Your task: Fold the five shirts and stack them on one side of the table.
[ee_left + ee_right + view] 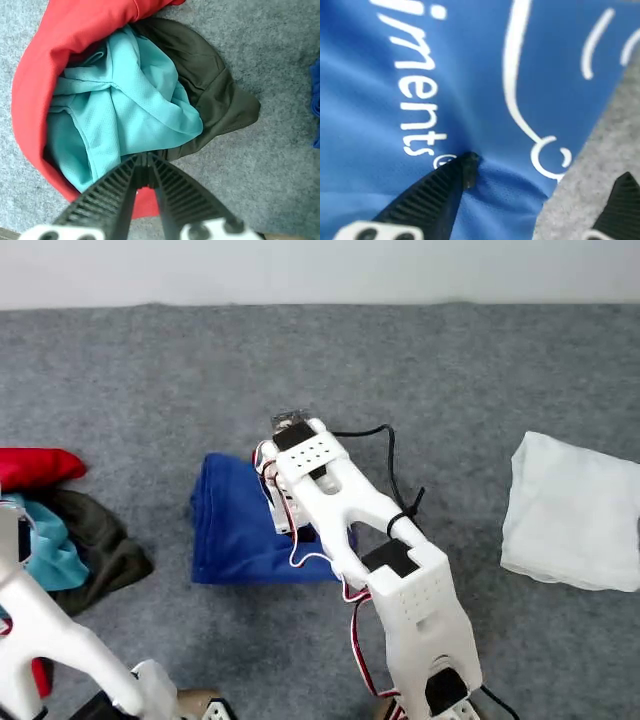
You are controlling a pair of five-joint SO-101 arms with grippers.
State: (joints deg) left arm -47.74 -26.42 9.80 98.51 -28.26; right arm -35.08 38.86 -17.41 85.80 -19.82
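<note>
Bright, even light with only soft shadows.

A grey felt cover [480, 370] lies flat, with a pale wall [320, 270] behind it.

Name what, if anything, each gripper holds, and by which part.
Nothing held. Right gripper open, fingers straddling an edge of the blue fabric shirt; left gripper shut above crumpled red, teal and dark shirts.
</note>
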